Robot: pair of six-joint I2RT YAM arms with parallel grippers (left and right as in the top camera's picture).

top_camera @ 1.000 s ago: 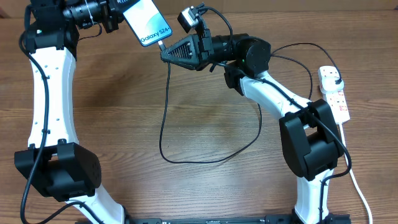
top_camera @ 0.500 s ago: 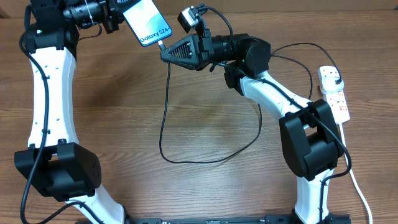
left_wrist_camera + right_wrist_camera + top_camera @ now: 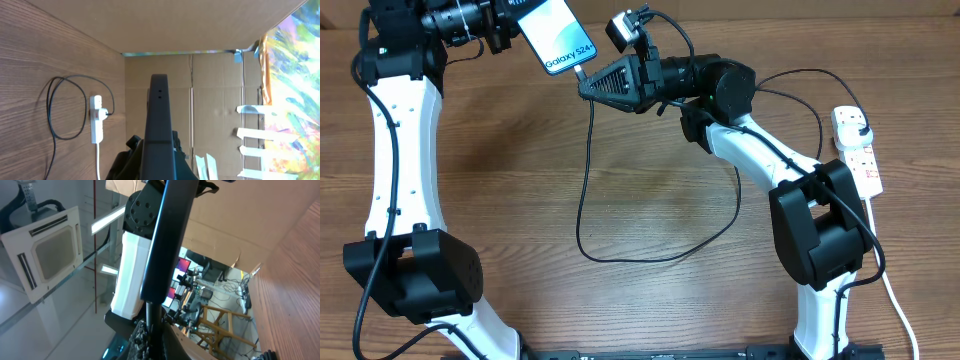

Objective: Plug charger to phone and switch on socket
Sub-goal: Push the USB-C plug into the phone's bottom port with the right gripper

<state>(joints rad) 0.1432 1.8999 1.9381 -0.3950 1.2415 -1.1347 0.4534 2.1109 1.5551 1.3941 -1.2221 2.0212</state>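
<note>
At the right gripper's tip, the charger meets the phone.

Log: my overhead camera looks straight down on the whole table from far off, my left wrist camera sights edge-on along the phone toward the power strip, which overhead shares, and my right wrist camera sits tight against that phone, tilted upward.
</note>
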